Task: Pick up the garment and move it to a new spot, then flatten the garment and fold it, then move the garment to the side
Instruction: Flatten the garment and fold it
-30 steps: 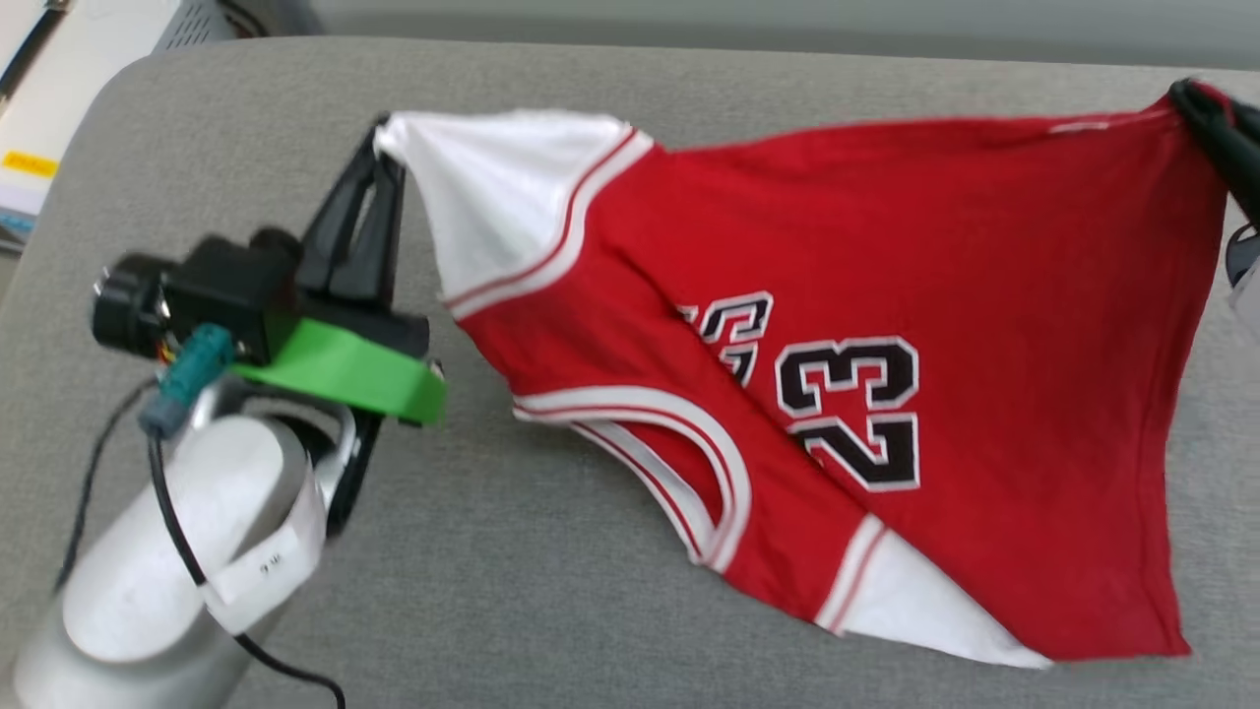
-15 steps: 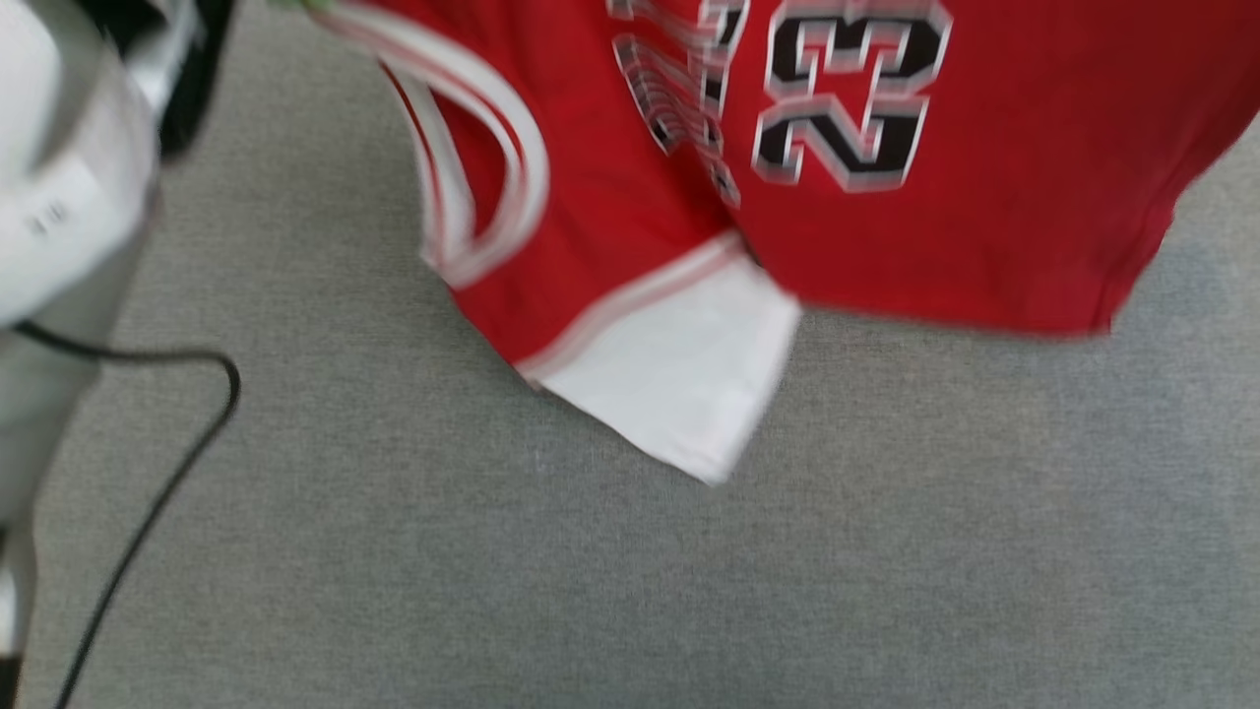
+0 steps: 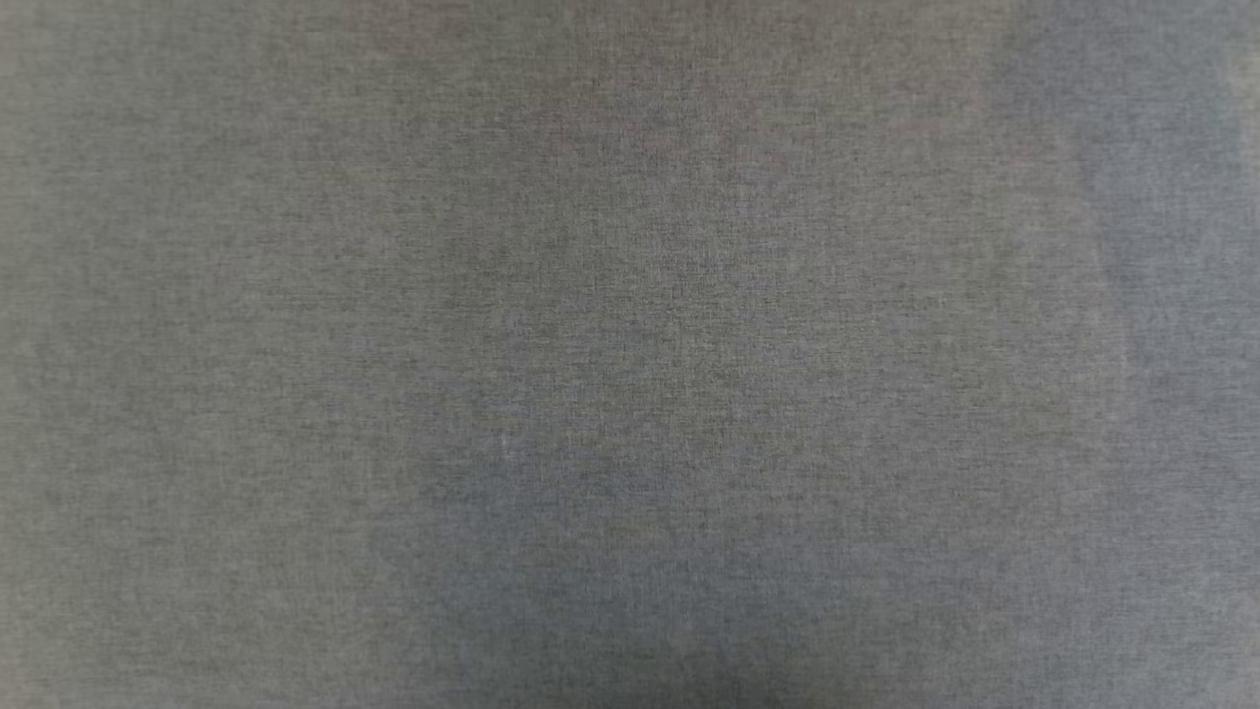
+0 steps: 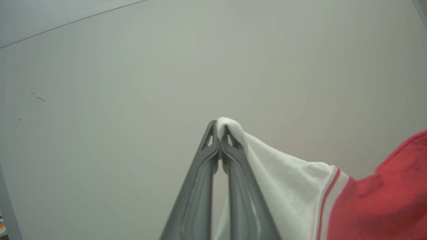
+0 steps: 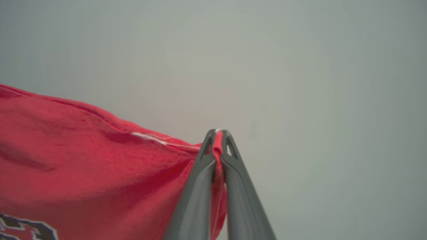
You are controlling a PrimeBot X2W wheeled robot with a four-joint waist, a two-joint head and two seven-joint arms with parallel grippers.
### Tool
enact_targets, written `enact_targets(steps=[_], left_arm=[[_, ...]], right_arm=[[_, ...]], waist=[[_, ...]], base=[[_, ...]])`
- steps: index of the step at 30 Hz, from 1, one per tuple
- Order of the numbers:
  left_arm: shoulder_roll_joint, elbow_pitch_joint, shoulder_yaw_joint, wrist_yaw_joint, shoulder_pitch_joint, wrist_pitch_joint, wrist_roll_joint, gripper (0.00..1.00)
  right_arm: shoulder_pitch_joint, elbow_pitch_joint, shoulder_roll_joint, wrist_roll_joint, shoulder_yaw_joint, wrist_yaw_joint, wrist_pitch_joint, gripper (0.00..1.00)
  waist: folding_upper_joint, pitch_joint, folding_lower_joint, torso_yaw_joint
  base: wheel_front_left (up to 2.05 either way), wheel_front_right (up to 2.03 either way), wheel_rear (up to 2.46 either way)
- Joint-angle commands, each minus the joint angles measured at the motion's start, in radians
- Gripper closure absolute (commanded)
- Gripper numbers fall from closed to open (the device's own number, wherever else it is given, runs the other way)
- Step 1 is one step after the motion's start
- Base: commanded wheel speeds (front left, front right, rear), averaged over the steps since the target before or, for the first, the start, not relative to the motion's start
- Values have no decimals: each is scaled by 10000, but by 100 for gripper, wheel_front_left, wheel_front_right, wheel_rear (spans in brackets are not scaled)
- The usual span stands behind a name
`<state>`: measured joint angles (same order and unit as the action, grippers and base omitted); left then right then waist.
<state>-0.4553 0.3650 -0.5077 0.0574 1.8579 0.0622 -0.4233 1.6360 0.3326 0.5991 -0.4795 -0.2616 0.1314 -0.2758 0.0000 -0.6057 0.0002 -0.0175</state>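
Head view has swung down onto grey cushion fabric [image 3: 630, 354], w/ a soft darker patch [image 3: 591, 512] low-centre, prob a shadow. 1 s back it had the garment [image 5: 83, 166] stretched between left gripper [image 4: 220, 131] and right gripper [image 5: 218, 135] over the same cushion, and 0.5 s back the garment sat at the top edge. That's cam tilt, not proof the cloth moved. Wrist cams place it now: looks lifted, hanging in front of a pale plain wall [image 4: 133, 73], red body sagging between the arms, a bit of black lettering [image 5: 23, 230] at bottom-left of right wrist view. Left jaws pressed fully together, pinching the tip of the white sleeve [image 4: 283, 183]. Right jaws closed on a thin fold of red edge. Read: pick-up done, prob mid-carry to new spot; flatten, fold, side move not started. No obstacle seen on the cushion patch. Watch: both grips are tiny corner pinches and could slip under tension. Small scuff marks [image 4: 38, 97] on wall, irrelevant.
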Motion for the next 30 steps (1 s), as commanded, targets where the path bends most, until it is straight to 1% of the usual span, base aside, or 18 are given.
enact_targets(steps=[1,4,7,11,15,20,23,30], left_arm=[[72,347,2,100,443,93,77,100],[179,1082,-69,238,932,305,104,100],[225,1614,-129,316,1032,532,81,100],[255,2178,-277,405,616,890,-11,100],[217,2468,-330,433,-217,1306,-184,100],[-12,2272,-373,352,-2063,1620,-481,100],[-197,1837,-377,183,-3539,1724,-719,100],[-698,497,-414,-584,-7315,1809,-1248,100]], right_arm=[[469,283,-87,89,-165,-7,188,100],[1152,988,-176,143,-537,-7,556,100],[1350,1524,-241,36,-954,-7,896,100],[960,2074,-247,-377,-1485,-7,1384,100],[105,2434,-306,-878,-1960,-7,1930,100],[-1358,2712,-458,-1520,-2622,-7,2492,100],[-2375,2824,-577,-1940,-2964,-7,2878,100],[-4908,2537,-465,-2680,-4028,-7,3441,100]], waist=[[0,-346,-2,-110],[0,-478,-2,-114],[0,-594,-2,-120],[0,-647,-2,-139],[0,-513,-2,-167],[0,-74,-2,-189],[0,330,-2,-189],[0,1399,-2,-81]], base=[[0,0,0],[0,0,0],[0,0,0],[0,0,0],[0,0,0],[0,0,0],[0,0,0],[0,0,0]])
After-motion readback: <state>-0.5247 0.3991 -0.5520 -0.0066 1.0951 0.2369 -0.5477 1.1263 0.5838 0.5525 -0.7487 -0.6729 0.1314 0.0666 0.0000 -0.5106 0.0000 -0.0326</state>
